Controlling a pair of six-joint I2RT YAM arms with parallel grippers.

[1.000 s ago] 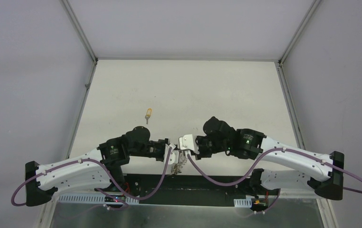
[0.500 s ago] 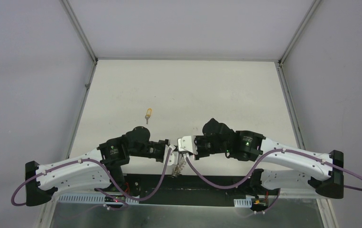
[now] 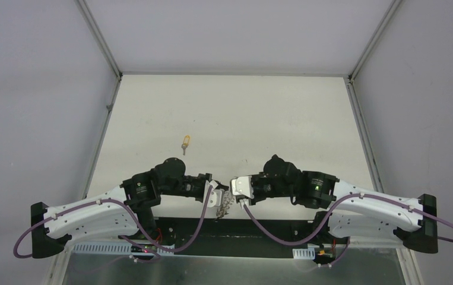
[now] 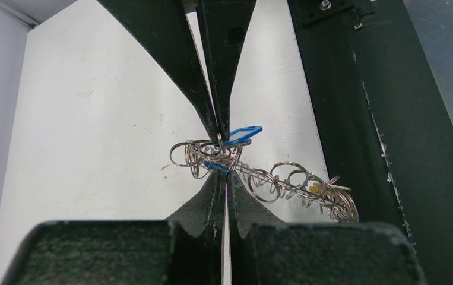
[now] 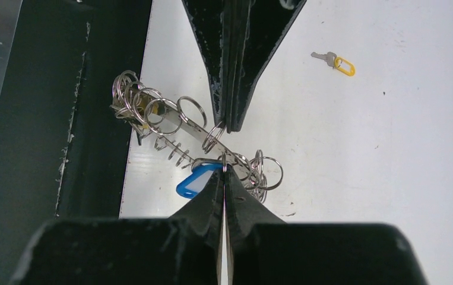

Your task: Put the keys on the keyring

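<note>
Left end effector [image 4: 224, 178] is pressed shut, pinching a coil of the keyring [image 4: 316, 193]. Right end effector [image 5: 224, 169] is clamped tight too, nipping the ring just beside a blue key [image 5: 195, 181]. So the wiry silver keyring hangs stretched between the two, kinda floppy. A yellow key [image 5: 339, 64] lies well beyond both on the white counter [image 3: 271, 119]. Pale grey walls [image 3: 34, 89] all around.
</note>
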